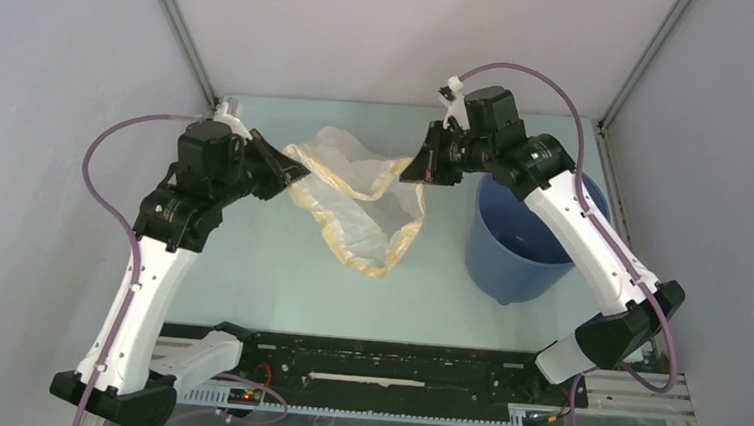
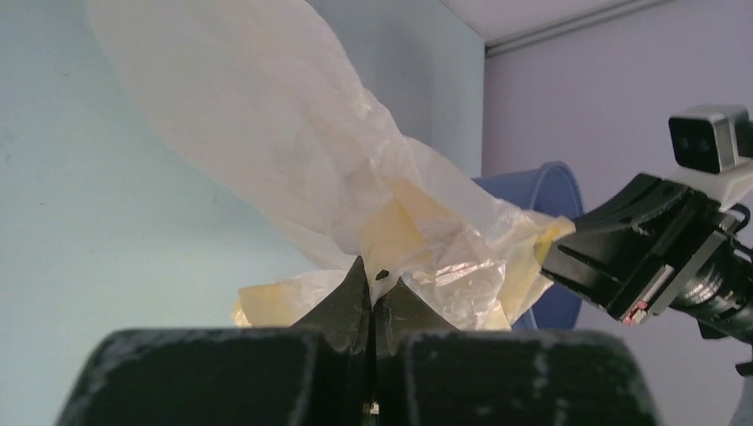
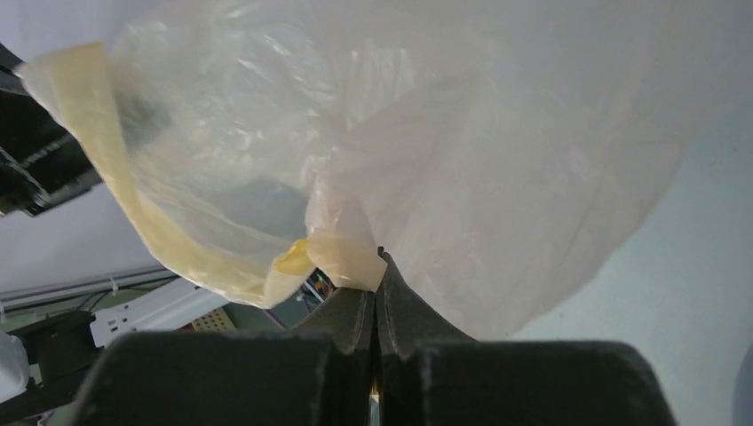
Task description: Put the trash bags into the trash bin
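your trash bag (image 1: 359, 197) hangs stretched between both grippers, just left of the trash bin (image 1: 521, 253) and outside it. left gripper (image 1: 295, 174), the one farther from the bin, has its fingers pressed together on a fold of the bag's edge; your left wrist view shows crinkled film bunched right at the tips. right gripper (image 1: 418, 171), up beside the bin's far-left rim, is likewise pinched tight on the cream-yellow hem. between the two, the bag's mouth sags open in a loop, its yellowish rim drooping left of the bin. the bin stands upright on the table (image 1: 278, 286), with the right arm (image 1: 591, 243) crossing above it. whether the sagging loop touches the table, you cannot tell
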Available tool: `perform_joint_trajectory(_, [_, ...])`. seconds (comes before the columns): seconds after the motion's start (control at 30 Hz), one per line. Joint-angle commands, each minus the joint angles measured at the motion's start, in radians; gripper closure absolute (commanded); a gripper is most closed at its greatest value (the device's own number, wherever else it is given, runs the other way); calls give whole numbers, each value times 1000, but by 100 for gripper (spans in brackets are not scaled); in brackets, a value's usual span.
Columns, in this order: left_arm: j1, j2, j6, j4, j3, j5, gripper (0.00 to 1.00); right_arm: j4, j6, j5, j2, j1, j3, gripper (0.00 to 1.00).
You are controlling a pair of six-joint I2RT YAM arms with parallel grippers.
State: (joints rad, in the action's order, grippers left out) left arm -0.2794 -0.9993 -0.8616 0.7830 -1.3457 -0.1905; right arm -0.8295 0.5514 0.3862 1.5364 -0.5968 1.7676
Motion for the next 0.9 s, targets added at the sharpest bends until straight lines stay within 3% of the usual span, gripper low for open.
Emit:
perform_joint_trajectory(0.0, [54, 46, 47, 35, -29, 57, 100, -102, -50, 27, -12, 5, 31, 84])
perform_joint_trajectory(0.1, [93, 57, 63, 42, -41, 74, 100, -158, -73, -25, -46, -6, 53, 34])
perform_joint_trajectory(0.17, [111, 55, 72, 46, -53, 98, 100, -219, -97, -79, -63, -14, 91, 17])
perform_joint_trajectory(0.43, [124, 36, 54, 78, -51, 146, 100, -476, -147, -307, -142, -58, 243, 13])
perform_joint_trajectory(0.6, [124, 54, 22, 46, 31, 95, 100, -503, -145, -455, -203, -30, 179, 13])
perform_joint_trajectory(0.87, [124, 42, 30, 45, 2, 81, 100, -575, -120, -642, -138, -46, 78, 17])
